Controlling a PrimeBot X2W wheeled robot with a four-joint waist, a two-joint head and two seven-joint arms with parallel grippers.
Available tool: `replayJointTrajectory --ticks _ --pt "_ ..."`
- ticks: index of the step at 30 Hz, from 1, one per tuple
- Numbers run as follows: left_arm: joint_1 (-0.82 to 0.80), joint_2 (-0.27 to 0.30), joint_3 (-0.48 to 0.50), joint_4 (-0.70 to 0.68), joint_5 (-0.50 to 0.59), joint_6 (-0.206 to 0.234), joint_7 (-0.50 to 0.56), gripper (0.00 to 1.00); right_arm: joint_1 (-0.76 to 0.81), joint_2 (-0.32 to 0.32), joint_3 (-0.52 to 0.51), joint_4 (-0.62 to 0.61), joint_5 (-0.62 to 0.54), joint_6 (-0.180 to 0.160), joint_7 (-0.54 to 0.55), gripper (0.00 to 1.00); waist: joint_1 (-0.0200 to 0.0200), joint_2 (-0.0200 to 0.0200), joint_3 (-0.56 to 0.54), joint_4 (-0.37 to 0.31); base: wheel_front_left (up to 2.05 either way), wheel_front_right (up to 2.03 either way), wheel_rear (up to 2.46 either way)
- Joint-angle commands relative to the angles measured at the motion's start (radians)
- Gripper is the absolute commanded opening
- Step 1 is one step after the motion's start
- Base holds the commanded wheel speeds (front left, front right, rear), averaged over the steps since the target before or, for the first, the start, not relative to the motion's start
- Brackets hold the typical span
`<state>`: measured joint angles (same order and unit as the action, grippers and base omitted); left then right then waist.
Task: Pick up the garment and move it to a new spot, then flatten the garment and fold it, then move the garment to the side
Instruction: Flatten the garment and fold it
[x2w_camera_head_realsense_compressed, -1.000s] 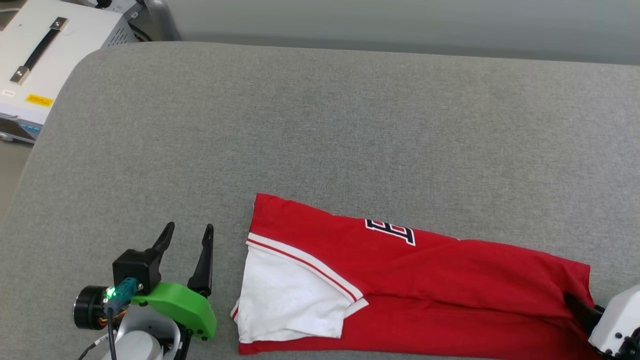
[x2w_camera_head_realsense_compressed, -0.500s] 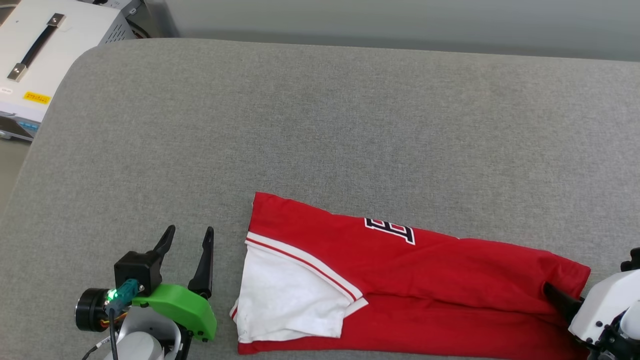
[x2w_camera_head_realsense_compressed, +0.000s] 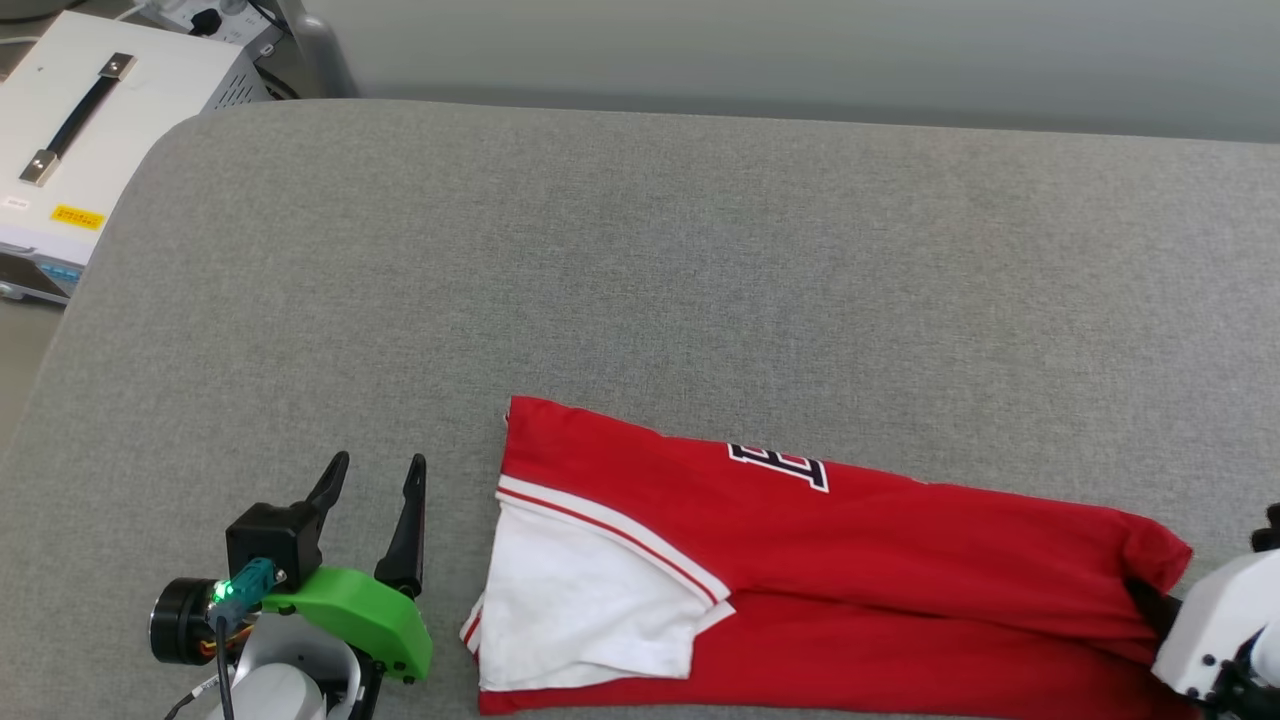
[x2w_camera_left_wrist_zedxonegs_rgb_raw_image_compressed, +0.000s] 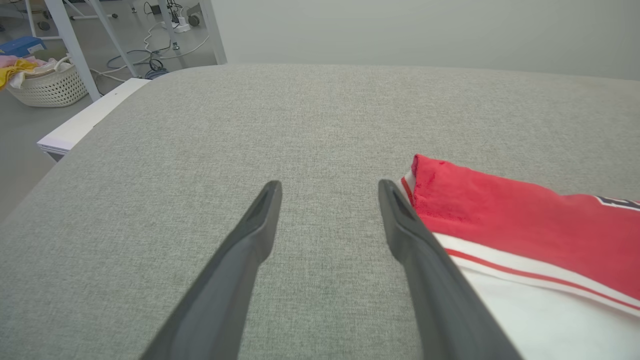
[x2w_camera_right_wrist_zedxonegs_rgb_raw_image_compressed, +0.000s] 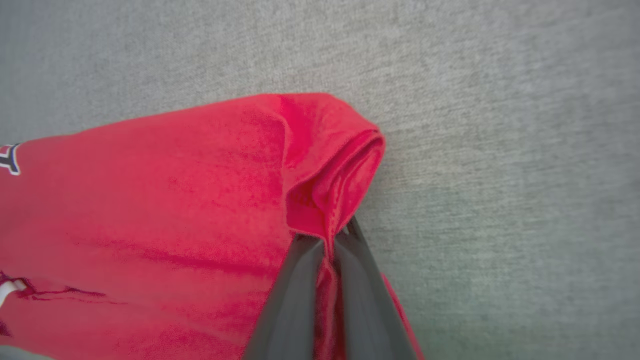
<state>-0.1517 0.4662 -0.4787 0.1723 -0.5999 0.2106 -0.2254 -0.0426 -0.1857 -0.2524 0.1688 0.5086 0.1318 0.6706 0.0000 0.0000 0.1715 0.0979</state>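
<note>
The garment (x2w_camera_head_realsense_compressed: 850, 560), a red shirt with a white sleeve and striped trim, lies folded into a long strip on the grey padded table (x2w_camera_head_realsense_compressed: 640, 260), near the front edge. My right gripper (x2w_camera_head_realsense_compressed: 1148, 598) is shut on the garment's right end; in the right wrist view the red cloth (x2w_camera_right_wrist_zedxonegs_rgb_raw_image_compressed: 320, 180) bunches up between the closed fingers (x2w_camera_right_wrist_zedxonegs_rgb_raw_image_compressed: 295, 300). My left gripper (x2w_camera_head_realsense_compressed: 375, 478) stands open just left of the white sleeve (x2w_camera_head_realsense_compressed: 570, 600), touching nothing. In the left wrist view its right finger (x2w_camera_left_wrist_zedxonegs_rgb_raw_image_compressed: 420, 260) runs beside the garment's red corner (x2w_camera_left_wrist_zedxonegs_rgb_raw_image_compressed: 500, 215).
A white equipment case (x2w_camera_head_realsense_compressed: 70, 130) with a black handle stands off the table's far left corner. The left wrist view shows a wicker basket (x2w_camera_left_wrist_zedxonegs_rgb_raw_image_compressed: 47, 85), table legs and cables on the floor beyond the table's edge.
My right gripper has shut on the garment's right end, which now puckers upward. The head camera shifted slightly. The left gripper has stayed in place.
</note>
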Motion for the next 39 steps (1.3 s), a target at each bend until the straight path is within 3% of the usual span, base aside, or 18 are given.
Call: replayJointTrajectory --ticks 1,11,17,30,39 --pt "-0.01 -0.003 0.001 -0.002 -0.008 -0.001 -0.006 1.0 -0.003 -0.029 -0.015 0.017 -0.021 -0.001 -0.014 0.0 0.0 0.0 -0.003 -0.003 0.0 0.0 0.0" --pt "-0.014 -0.009 -0.007 0.0 -0.014 -0.001 -0.006 1.0 -0.052 -0.137 -0.113 0.086 -0.083 -0.001 -0.099 0.0 0.0 0.0 -0.011 -0.003 0.0 0.0 0.0" --pt "0.0 -0.029 -0.007 0.004 -0.036 -0.01 -0.011 1.0 -0.042 -0.133 -0.109 0.097 -0.063 -0.001 -0.103 0.0 0.0 0.0 -0.048 -0.002 0.0 0.0 0.0" --pt "0.036 -0.039 -0.017 0.01 -0.049 -0.014 -0.017 1.0 0.101 -0.063 -0.01 -0.105 -0.003 -0.001 -0.023 0.0 0.0 0.0 -0.136 0.011 0.0 0.0 0.0" --pt "0.046 -0.056 -0.031 0.02 -0.053 -0.02 -0.021 1.0 0.121 0.07 0.088 -0.292 0.017 -0.001 0.097 0.0 0.0 0.0 -0.155 0.037 0.0 0.0 0.0"
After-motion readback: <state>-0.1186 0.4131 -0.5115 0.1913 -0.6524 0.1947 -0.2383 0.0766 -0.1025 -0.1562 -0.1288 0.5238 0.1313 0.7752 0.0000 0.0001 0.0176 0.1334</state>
